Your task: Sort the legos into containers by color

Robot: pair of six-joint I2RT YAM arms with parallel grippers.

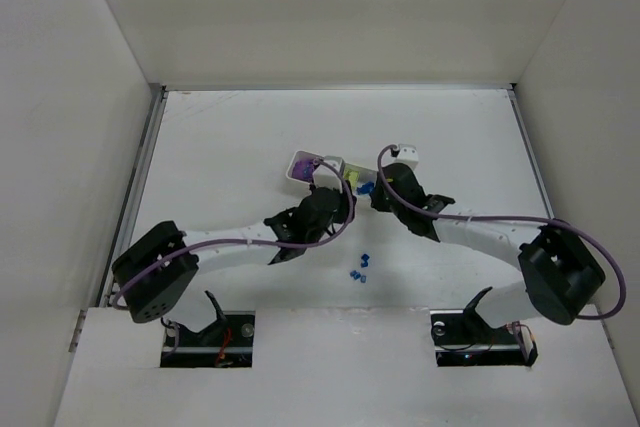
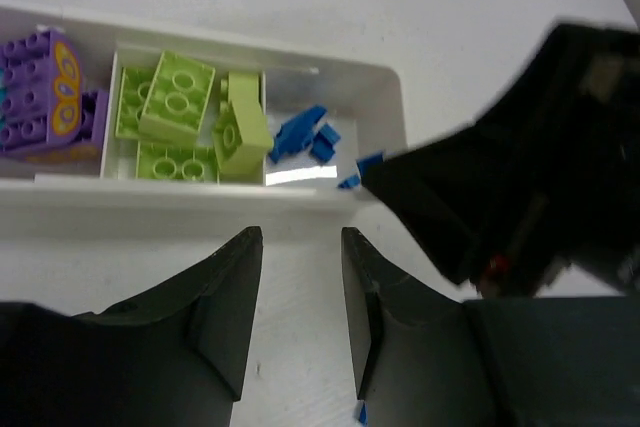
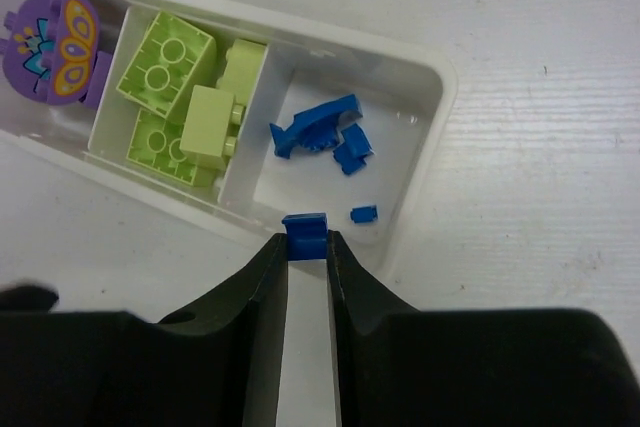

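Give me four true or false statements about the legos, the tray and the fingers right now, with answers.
1. The right fingers pinch a small blue piece. True.
2. The left fingers hold a green brick. False: they are open and empty.
3. In the tray, the green bricks share a compartment with the purple ones. False: a divider separates them.
4. Some loose blue pieces lie on the table. True.

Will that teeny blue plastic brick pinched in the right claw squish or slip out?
Probably no squishing: the tiny blue plastic brick looks hard, with crisp edges. It might slip, since the right gripper pinches only its lower end. If dropped, it looks light enough to bounce in the white plastic tray.
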